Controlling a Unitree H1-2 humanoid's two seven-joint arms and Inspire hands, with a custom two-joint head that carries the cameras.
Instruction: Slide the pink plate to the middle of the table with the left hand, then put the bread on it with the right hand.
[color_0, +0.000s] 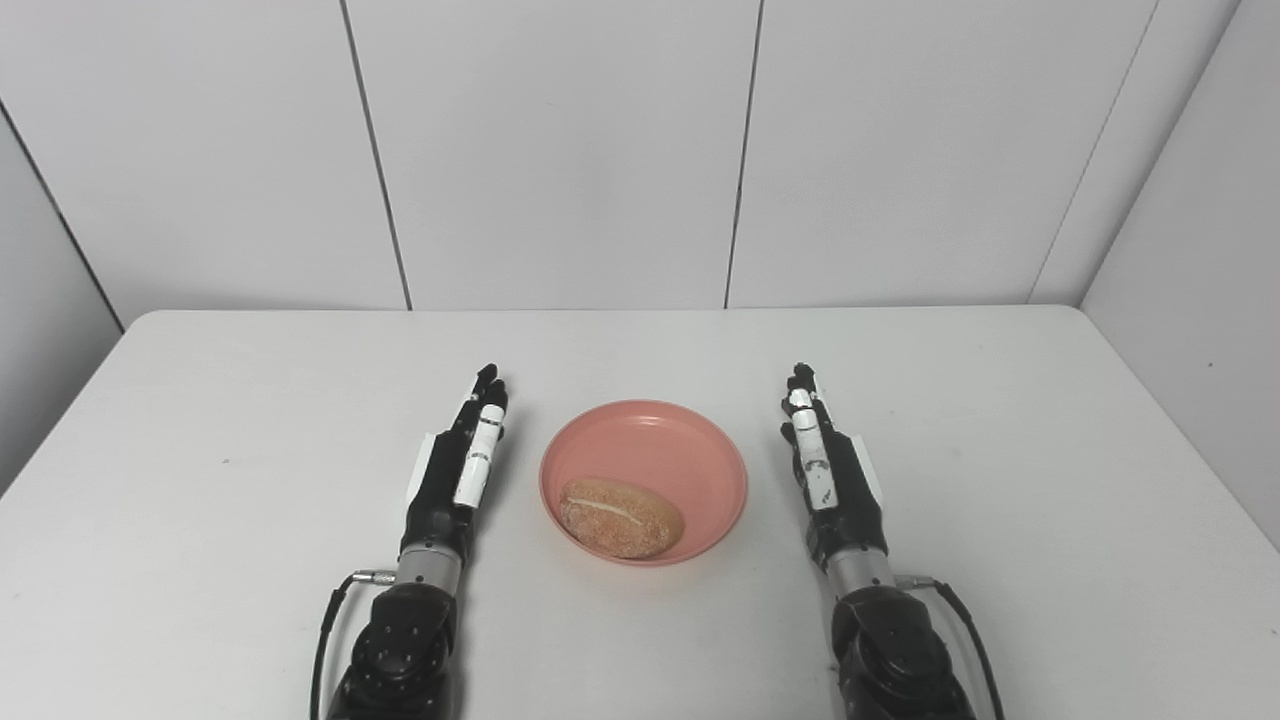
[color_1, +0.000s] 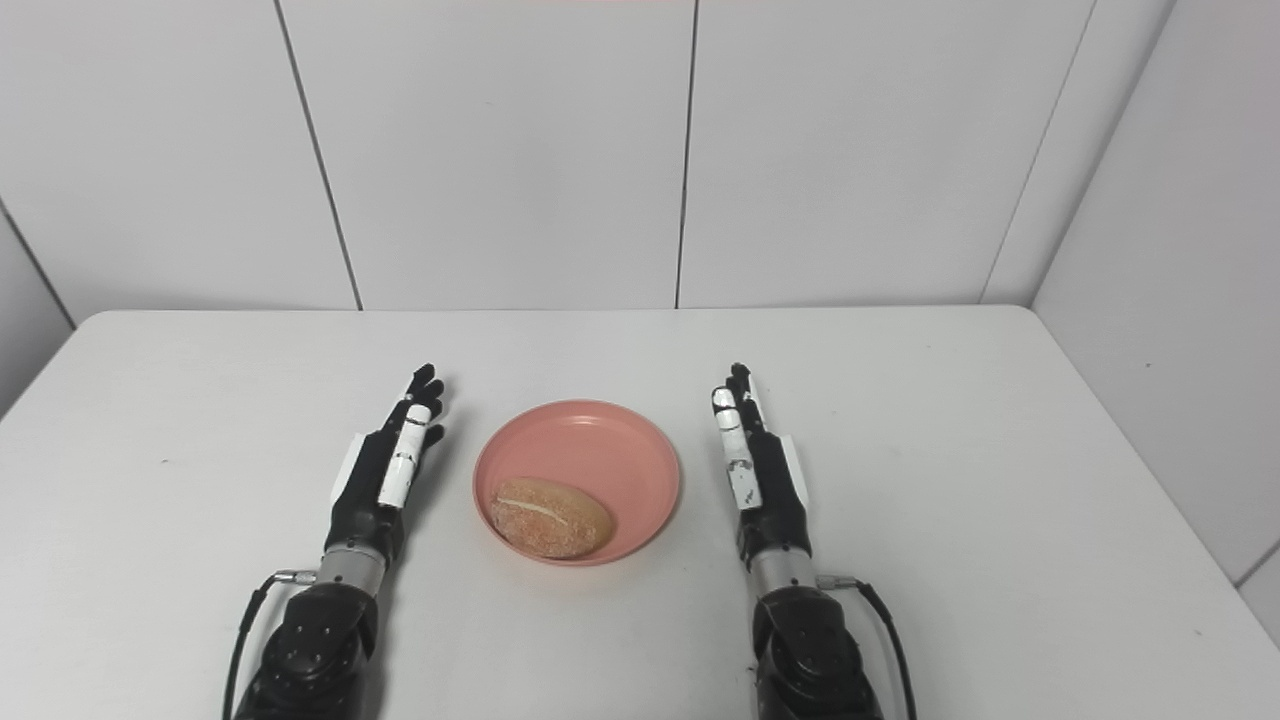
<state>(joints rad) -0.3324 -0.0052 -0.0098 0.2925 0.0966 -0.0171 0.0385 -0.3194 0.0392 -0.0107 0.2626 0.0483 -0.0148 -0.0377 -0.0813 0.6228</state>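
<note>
Pink plate (color_0: 690, 450) holding golden-brown speckled bread (color_0: 620, 517) with a pale stripe; black-and-white left hand (color_0: 458, 470) and right hand (color_0: 830, 470); white table (color_0: 250, 400).

Both forearms are cut off by the bottom edge, at about 7 and 5 o'clock from the pink plate (color_0: 690, 450), so the elbows and upper arms are not seen. The table (color_0: 250, 400) is cropped at the left, right and bottom edges, and its near corners are not shown. The part of the plate's floor under the bread (color_0: 620, 517), at 7 o'clock within the plate, is hidden, and the palms of the left hand (color_0: 455, 470) and right hand (color_0: 830, 465) are turned out of sight.
</note>
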